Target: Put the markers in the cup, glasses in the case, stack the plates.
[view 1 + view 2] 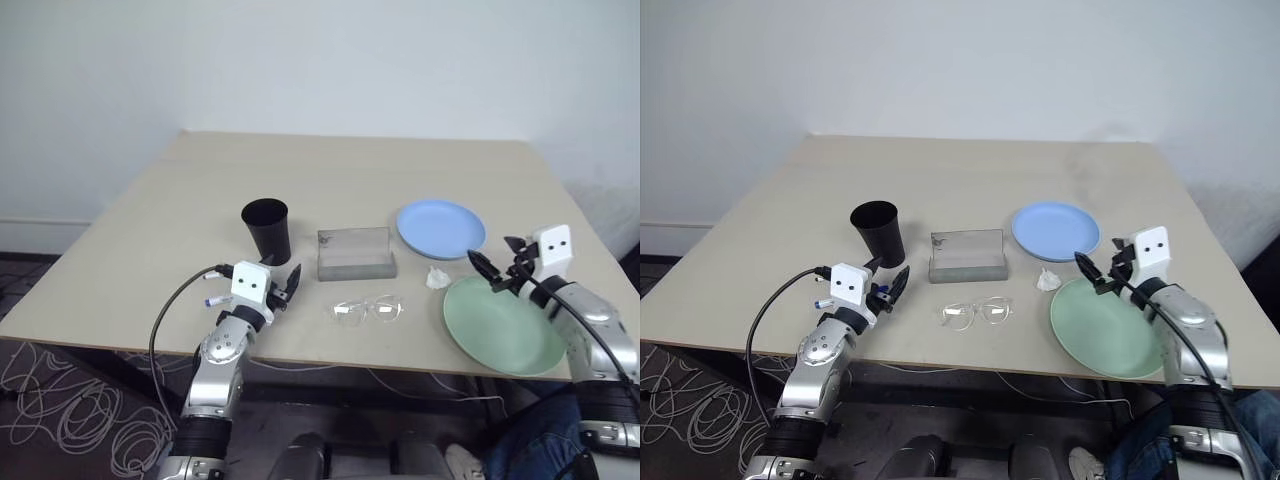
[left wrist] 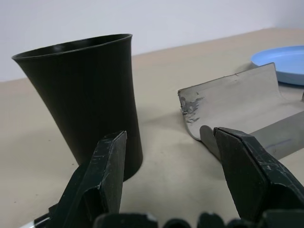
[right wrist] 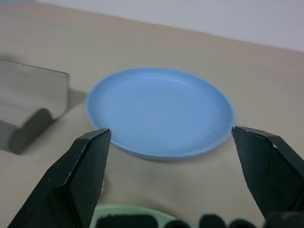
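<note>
Right gripper (image 1: 1102, 270) hovered with fingers spread wide and empty above the mint green round plate (image 1: 1105, 330), facing the light blue round plate (image 3: 161, 111) beyond it. Left gripper (image 1: 285, 285) sat parted, empty, near the black tapered plastic cup (image 1: 266, 228). Risk: a shallow blue rim could slip from the pinch; the small crumpled white scrap (image 1: 1048, 280) lay between the plates.

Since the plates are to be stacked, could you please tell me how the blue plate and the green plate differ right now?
The light blue plate lies farther back on the table, beside the open case; the mint green plate lies at the near edge, under the right gripper. The green plate shows larger, being closer. A white scrap lies between them. Both are round, shallow, bare and unstacked.
</note>
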Controlling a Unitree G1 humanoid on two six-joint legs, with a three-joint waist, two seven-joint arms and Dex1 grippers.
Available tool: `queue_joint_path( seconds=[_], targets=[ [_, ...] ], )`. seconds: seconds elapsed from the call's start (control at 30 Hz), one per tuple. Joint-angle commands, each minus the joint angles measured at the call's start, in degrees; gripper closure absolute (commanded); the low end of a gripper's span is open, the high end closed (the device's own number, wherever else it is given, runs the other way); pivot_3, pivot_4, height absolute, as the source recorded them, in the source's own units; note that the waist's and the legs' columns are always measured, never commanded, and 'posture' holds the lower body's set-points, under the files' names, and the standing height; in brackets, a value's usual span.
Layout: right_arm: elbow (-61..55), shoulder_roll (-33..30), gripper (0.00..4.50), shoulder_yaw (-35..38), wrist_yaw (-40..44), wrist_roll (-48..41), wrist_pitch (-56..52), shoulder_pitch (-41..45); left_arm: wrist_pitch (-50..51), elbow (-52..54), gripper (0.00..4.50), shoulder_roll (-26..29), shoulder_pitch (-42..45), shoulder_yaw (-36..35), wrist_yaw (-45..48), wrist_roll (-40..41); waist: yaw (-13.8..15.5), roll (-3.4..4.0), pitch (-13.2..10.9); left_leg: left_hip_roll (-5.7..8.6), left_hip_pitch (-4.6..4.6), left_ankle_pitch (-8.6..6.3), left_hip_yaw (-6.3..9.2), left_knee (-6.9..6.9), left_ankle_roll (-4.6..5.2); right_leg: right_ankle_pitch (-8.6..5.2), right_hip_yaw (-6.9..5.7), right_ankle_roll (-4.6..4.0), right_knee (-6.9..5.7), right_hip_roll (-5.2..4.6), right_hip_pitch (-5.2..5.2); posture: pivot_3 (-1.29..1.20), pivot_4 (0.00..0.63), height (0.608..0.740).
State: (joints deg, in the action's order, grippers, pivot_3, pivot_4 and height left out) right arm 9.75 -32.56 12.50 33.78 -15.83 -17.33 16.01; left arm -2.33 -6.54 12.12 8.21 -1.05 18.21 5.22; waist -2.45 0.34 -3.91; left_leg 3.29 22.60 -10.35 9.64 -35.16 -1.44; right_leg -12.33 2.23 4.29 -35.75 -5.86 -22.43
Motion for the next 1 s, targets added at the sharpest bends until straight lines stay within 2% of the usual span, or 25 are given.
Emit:
queue_joint_path(
  seconds=[0.03, 0.23, 0.7, 1.0],
  targets=[
    [1.06, -3.05, 0.09, 0.85, 2.12, -0.32, -1.92, 1.11, -1.27, 0.65, 1.43, 0.34, 2.09, -0.58, 0.13, 0.19, -0.02, 0.0, 0.0, 0.0, 0.0, 0.0, 0.0, 0.0, 0.0, 0.0, 0.0, 0.0, 0.0, 0.0, 0.0, 0.0, 0.0, 0.74],
    [6.16, -9.58, 0.09, -0.75, 5.98, 0.02, -13.88, 0.43, -1.97, -0.88, 1.43, 0.33, 3.17, -0.57, 0.39, 0.16, -0.05, -0.01, 0.0, 0.0, -0.01, 0.01, -0.07, -0.04, 0.02, 0.0, 0.01, 0.0, 0.0, -0.02, 0.03, 0.0, 0.0, 0.74],
    [9.94, -10.47, 0.09, -0.76, 5.53, 0.77, -20.32, 2.04, -2.62, -1.81, 1.43, 0.76, 3.54, -0.55, 1.41, 0.24, -0.06, -0.03, 0.0, 0.0, 0.0, 0.01, -0.1, -0.1, 0.02, 0.02, 0.02, 0.04, 0.0, -0.03, 0.05, 0.0, 0.0, 0.74],
    [9.64, -10.2, 3.23, -0.47, 6.32, 0.46, -20.69, 2.21, -3.0, -2.34, 1.41, 0.74, 3.78, -0.36, 1.55, 0.16, -0.11, -0.08, 0.01, 0.0, -0.01, 0.01, -0.1, -0.11, 0.02, 0.02, 0.02, 0.04, -0.01, -0.02, 0.06, 0.0, 0.0, 0.74]
  ],
)
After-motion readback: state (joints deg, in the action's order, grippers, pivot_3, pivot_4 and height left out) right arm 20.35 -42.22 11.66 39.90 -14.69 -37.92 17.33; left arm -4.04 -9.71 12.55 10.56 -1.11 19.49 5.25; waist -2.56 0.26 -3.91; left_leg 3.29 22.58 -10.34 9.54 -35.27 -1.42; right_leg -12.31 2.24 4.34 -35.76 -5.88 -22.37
